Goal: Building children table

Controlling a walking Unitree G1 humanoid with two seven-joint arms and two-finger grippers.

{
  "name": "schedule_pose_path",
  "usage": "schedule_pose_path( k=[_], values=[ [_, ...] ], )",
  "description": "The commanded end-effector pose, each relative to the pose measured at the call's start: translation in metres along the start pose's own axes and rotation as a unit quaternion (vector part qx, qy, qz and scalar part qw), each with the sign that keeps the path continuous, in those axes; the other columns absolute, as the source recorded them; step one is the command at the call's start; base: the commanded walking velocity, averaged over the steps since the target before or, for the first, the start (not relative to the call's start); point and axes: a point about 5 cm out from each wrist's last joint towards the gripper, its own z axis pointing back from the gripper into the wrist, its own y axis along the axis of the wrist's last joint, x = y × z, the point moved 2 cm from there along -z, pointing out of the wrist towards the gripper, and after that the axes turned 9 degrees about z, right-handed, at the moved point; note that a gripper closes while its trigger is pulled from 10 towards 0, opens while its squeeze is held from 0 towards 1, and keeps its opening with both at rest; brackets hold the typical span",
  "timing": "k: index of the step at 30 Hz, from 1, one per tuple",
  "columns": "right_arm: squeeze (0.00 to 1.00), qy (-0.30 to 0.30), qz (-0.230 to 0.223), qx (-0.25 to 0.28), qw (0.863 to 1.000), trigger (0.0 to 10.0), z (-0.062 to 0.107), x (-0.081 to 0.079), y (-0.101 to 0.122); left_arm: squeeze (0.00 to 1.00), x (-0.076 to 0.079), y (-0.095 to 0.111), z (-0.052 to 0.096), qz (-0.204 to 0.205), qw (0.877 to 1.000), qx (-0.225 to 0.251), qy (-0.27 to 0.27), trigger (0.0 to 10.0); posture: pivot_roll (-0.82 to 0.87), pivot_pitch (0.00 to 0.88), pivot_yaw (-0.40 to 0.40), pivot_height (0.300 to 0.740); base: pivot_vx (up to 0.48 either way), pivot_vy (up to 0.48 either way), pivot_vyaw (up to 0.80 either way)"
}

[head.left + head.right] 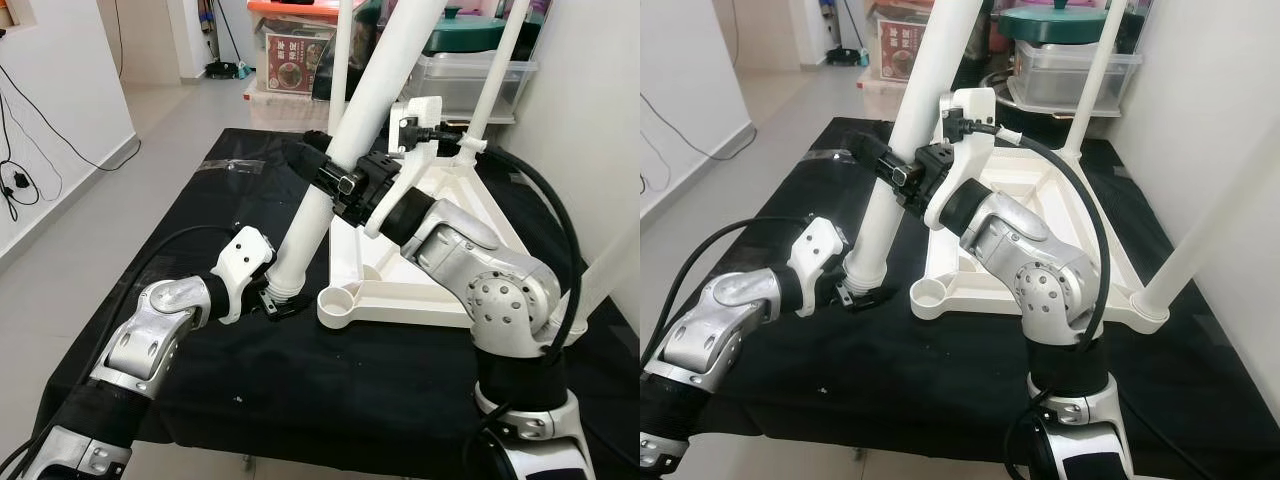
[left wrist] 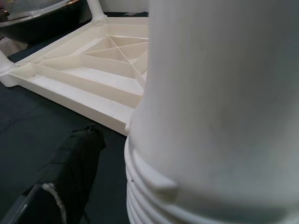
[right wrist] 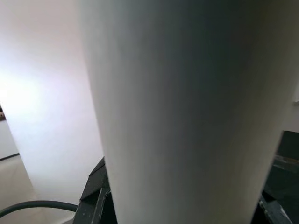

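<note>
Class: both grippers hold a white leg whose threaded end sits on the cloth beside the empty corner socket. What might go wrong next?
1. The leg is tilted; set into the socket that way, its threads could jam.
2. The right gripper and left gripper must move together, or the leg may slip.
3. Pushing could shove the tabletop across the black cloth.

A black-covered table (image 1: 180, 240) bears an upturned white plastic tabletop (image 1: 440, 290), ribbed underside facing up.

Black cloth (image 1: 330, 380), storage boxes (image 1: 470, 75), green lid (image 1: 1055, 22).
</note>
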Motion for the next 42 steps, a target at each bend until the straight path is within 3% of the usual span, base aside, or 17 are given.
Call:
schedule_pose_path(
  k=[1, 6, 7, 14, 19, 24, 25, 26, 36, 40, 41, 42],
  values=[
    [0.0, 0.071, -0.021, -0.03, 0.997, 0.0, -0.006, -0.024, -0.015, 0.0, -0.005, 0.011, -0.003, -0.04, 0.999, -0.003, 0.019, 10.0, 0.02, 0.0, -0.033, 0.74, 0.0, 0.0, 0.0],
    [0.0, 0.056, -0.008, -0.035, 0.998, 0.0, -0.008, -0.02, -0.017, 0.0, -0.003, 0.011, -0.003, -0.08, 0.997, -0.013, 0.021, 10.0, 0.02, 0.0, -0.033, 0.74, 0.0, 0.0, 0.0],
    [0.0, 0.043, -0.011, -0.039, 0.998, 0.0, -0.008, -0.016, -0.019, 0.0, -0.001, 0.012, -0.003, -0.061, 0.998, -0.001, 0.016, 10.0, 0.02, 0.0, -0.035, 0.74, 0.0, 0.0, 0.0],
    [0.0, -0.016, -0.034, -0.041, 0.998, 0.0, -0.011, 0.003, -0.02, 0.0, -0.001, 0.008, 0.002, -0.035, 0.999, 0.011, 0.031, 10.0, 0.02, 0.0, -0.037, 0.74, 0.0, 0.0, 0.0],
    [0.0, -0.014, -0.041, -0.04, 0.998, 0.0, -0.011, 0.001, -0.021, 0.0, -0.009, 0.013, 0.002, -0.023, 0.998, 0.033, 0.058, 10.0, 0.02, 0.0, -0.039, 0.74, 0.0, 0.0, 0.0],
    [0.0, -0.011, -0.039, -0.035, 0.999, 0.0, -0.012, 0.0, -0.019, 0.0, -0.009, 0.012, 0.001, -0.021, 0.998, 0.035, 0.05, 10.0, 0.02, 0.0, -0.036, 0.74, 0.0, 0.0, 0.0],
    [0.0, -0.011, -0.037, -0.033, 0.999, 0.0, -0.012, -0.001, -0.018, 0.53, -0.007, 0.011, 0.0, -0.021, 0.998, 0.036, 0.045, 10.0, 0.01, 0.0, -0.033, 0.74, 0.0, 0.0, 0.0],
    [0.0, -0.011, -0.037, -0.033, 0.999, 0.0, -0.012, -0.001, -0.018, 1.0, -0.005, 0.01, 0.001, -0.012, 0.999, 0.035, 0.034, 10.0, 0.01, 0.0, -0.033, 0.74, 0.0, 0.0, 0.0],
    [0.0, -0.008, -0.036, -0.033, 0.999, 0.0, -0.011, -0.001, -0.017, 1.0, -0.004, 0.008, 0.002, 0.02, 0.999, 0.042, 0.021, 10.0, 0.01, 0.0, -0.034, 0.74, 0.0, 0.0, 0.0],
    [0.0, -0.007, -0.033, -0.033, 0.999, 0.0, -0.011, -0.001, -0.017, 1.0, -0.008, 0.008, 0.001, 0.01, 0.998, 0.037, 0.049, 10.0, 0.01, 0.0, -0.035, 0.74, 0.0, 0.0, 0.0],
    [0.0, -0.006, -0.033, -0.033, 0.999, 0.0, -0.012, -0.001, -0.017, 0.3, -0.012, 0.006, -0.001, 0.015, 0.997, 0.029, 0.065, 10.0, 0.01, 0.0, -0.036, 0.74, 0.0, 0.0, 0.0],
    [0.0, -0.006, -0.033, -0.033, 0.999, 0.0, -0.012, -0.001, -0.017, 0.3, -0.013, 0.005, -0.001, 0.017, 0.997, 0.027, 0.068, 10.0, 0.01, 0.0, -0.036, 0.74, 0.0, 0.0, 0.0]
  ],
)
